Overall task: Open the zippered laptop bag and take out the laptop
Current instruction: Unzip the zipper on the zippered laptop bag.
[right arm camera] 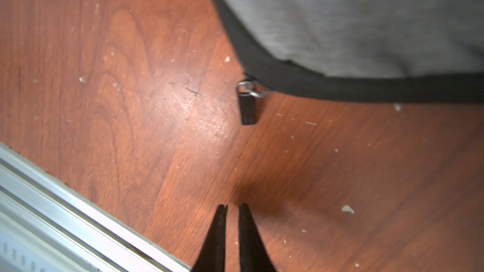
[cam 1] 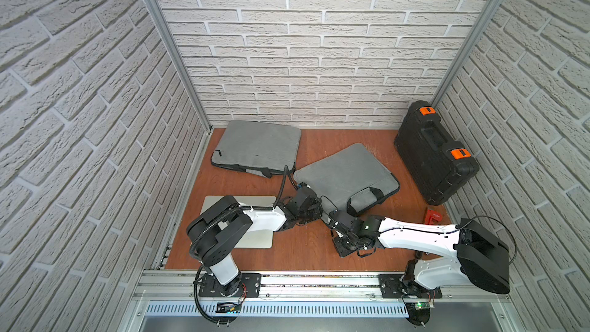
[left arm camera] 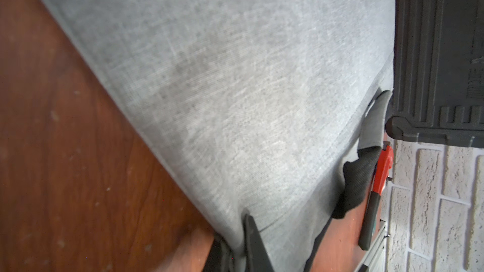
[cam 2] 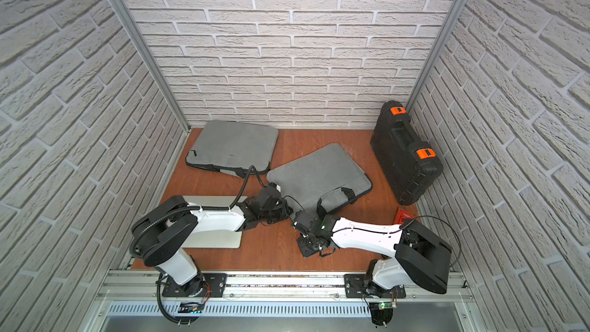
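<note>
Grey fabric zippered laptop bag (cam 1: 346, 174) lies mid-frame in both top views, corner pinched by the left gripper (left arm camera: 235, 231), likely anchoring it; the right gripper (right arm camera: 233, 206), slightly parted and empty, faces the small black zipper pull (right arm camera: 247, 108).

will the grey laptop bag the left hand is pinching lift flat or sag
Probably sags: the grey laptop bag is soft woven fabric, puckering where the left hand pinches its corner. Pushed, it likely slides rather than tips, being broad and low on the smooth wooden table.
</note>
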Controlling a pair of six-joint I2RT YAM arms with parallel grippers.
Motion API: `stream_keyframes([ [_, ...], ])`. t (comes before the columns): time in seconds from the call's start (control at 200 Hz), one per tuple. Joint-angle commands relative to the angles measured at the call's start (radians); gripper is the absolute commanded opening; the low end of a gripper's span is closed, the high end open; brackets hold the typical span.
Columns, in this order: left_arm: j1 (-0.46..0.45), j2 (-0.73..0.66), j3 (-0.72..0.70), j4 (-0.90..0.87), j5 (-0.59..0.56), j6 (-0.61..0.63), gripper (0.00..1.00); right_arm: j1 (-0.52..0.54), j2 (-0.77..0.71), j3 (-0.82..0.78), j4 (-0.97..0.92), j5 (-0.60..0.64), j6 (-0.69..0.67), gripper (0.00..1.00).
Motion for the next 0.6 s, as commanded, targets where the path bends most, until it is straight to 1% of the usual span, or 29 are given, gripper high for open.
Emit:
stream_keyframes([
  [0.0,0.016,0.031,0.038,-0.048,-0.036,0.073,0.00,0.005,-0.011,-0.017,0.055,0.006,-0.006,0.21],
  [0.11,0.041,0.048,0.071,-0.104,-0.050,0.126,0.01,0.004,-0.018,-0.017,0.086,0.034,0.006,0.27],
  [0.185,0.058,0.058,0.082,-0.114,-0.050,0.152,0.05,0.005,-0.012,-0.009,0.090,0.063,0.020,0.29],
  [0.305,0.084,0.081,0.106,-0.125,-0.051,0.193,0.05,0.003,0.009,0.003,0.091,0.119,0.060,0.32],
  [0.39,0.108,0.098,0.126,-0.124,-0.026,0.211,0.06,0.004,0.033,0.013,0.098,0.148,0.094,0.33],
  [0.44,0.114,0.098,0.130,-0.121,-0.017,0.213,0.10,0.003,0.045,0.016,0.119,0.153,0.105,0.34],
  [0.545,0.112,0.079,0.125,-0.121,-0.017,0.211,0.25,0.003,0.059,0.015,0.178,0.156,0.111,0.37],
  [0.595,0.112,0.063,0.108,-0.117,-0.018,0.201,0.29,0.004,0.064,0.018,0.195,0.168,0.105,0.38],
])
